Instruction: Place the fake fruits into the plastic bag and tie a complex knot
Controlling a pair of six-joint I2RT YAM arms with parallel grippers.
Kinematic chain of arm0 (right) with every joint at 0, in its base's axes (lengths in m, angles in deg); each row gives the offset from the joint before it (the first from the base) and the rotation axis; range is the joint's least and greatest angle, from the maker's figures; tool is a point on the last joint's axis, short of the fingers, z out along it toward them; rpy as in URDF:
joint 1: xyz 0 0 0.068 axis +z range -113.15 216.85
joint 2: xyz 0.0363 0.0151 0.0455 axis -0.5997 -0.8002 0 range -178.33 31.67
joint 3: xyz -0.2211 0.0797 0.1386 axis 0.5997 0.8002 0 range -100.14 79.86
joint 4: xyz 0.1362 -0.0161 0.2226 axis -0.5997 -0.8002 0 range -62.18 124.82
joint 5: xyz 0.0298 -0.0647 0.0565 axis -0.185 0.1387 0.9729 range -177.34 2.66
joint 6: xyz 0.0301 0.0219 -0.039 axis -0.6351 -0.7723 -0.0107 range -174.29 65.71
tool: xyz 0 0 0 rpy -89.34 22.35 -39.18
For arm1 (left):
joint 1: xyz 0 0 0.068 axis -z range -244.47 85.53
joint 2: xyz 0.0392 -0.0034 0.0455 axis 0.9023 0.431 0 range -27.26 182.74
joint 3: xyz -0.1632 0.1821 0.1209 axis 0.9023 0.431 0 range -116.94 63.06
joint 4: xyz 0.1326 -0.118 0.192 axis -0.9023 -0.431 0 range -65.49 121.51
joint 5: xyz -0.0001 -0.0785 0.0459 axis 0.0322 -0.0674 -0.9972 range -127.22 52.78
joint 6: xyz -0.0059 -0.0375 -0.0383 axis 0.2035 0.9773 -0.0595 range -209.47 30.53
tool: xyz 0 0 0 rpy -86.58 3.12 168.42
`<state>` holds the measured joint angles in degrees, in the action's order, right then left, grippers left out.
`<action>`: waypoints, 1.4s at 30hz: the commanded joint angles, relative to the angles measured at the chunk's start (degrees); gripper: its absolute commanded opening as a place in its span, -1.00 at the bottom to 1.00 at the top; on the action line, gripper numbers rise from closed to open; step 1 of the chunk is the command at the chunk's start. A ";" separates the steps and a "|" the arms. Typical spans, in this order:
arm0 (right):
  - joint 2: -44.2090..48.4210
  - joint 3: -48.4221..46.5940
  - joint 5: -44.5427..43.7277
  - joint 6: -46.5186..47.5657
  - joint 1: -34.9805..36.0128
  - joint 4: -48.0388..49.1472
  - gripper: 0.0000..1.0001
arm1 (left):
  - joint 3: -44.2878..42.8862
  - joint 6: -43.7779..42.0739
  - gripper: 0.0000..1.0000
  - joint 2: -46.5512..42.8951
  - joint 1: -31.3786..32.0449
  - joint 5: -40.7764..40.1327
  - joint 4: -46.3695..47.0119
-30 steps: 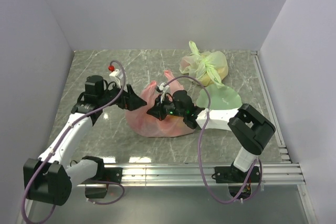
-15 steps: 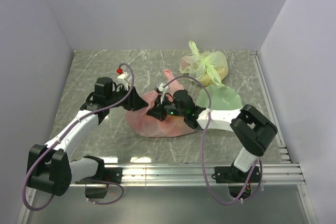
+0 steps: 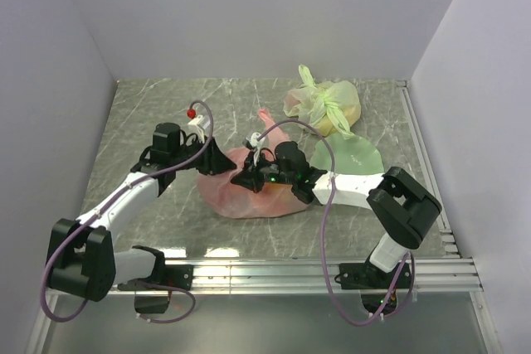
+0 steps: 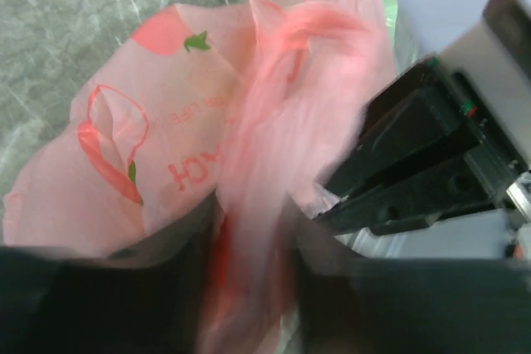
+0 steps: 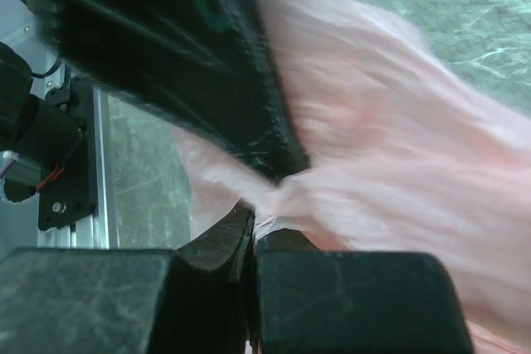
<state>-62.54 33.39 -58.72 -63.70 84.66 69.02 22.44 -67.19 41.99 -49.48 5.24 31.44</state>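
Lying just left of the pale green wavy-edged plate [image 3: 353, 159], the thin, crinkly, translucent pink-salmon plastic bag [image 3: 236, 201] bulges low on the grey marbled table [image 3: 149, 97]. Both arms work at the top of the bag. The right gripper [image 5: 255, 236], on the side nearer the plate, has its fingers pressed together on a pinch of pink film. The left gripper [image 3: 216, 161], on the side farther from the plate, appears to be closing around a gathered, rope-like strand of the bag that runs between its dark fingers, though blur softens that view.

The film looks very light, soft and slippery. It would likely stretch or tear under a hard pull, and a flat sheet of it would slide out of a grip. The bunched handle strands look like the best hold, taken close to the twist so that the loop stays short and under control.

The fake fruits cannot be made out one by one. Only a warmer orange tint shows through the bag's belly, so I judge them to be inside. The state of the knot is hidden beneath the two grippers. Behind the plate rests a pale green-yellow knotted plastic bag [image 3: 323, 105].
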 commanded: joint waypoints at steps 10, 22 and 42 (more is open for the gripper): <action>11.40 -4.93 4.51 2.92 -3.33 -18.42 -0.40 | 2.56 1.01 -0.99 -2.27 -6.63 14.22 5.96; 17.49 -12.49 8.72 -4.39 -21.09 -38.41 -0.01 | 7.49 2.76 -0.99 -5.36 -6.55 16.25 14.66; 1.94 -20.23 22.70 -35.47 -13.10 -22.61 0.14 | 6.61 -13.92 -0.91 -12.30 0.83 10.81 6.06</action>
<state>-58.87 15.64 -38.57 -89.16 71.39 39.23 30.03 -75.58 31.37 -50.10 17.17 39.37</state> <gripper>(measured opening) 0.562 0.050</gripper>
